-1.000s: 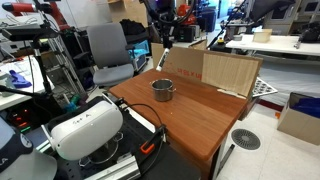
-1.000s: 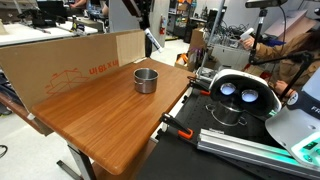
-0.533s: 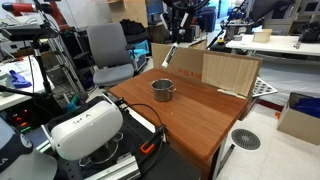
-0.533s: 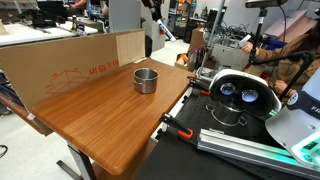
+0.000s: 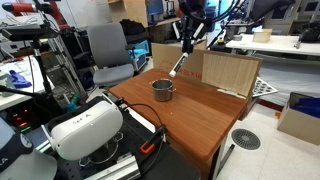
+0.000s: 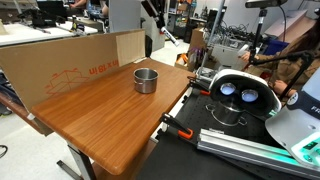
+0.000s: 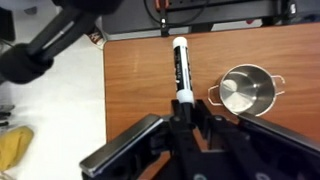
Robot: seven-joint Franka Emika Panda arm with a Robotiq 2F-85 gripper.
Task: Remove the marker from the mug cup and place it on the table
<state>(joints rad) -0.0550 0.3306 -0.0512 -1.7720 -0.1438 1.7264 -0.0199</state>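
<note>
This is a robotics lab or research workshop. In an exterior view a reddish wooden bench [image 5: 195,115] stands on a pale hard floor, with a grey office chair [image 5: 108,50] at ten o'clock, white desks [image 5: 262,46] at two o'clock and a cardboard box [image 5: 300,115] at three o'clock, while stands and cables crowd the nine o'clock side. A large white device [image 5: 88,128] and an orange clamp [image 5: 148,147] sit at the bench's seven o'clock, and in an exterior view an aluminium rail [image 6: 250,150] lies at five o'clock and a cardboard sheet [image 6: 70,58] lines the ten o'clock edge.
</note>
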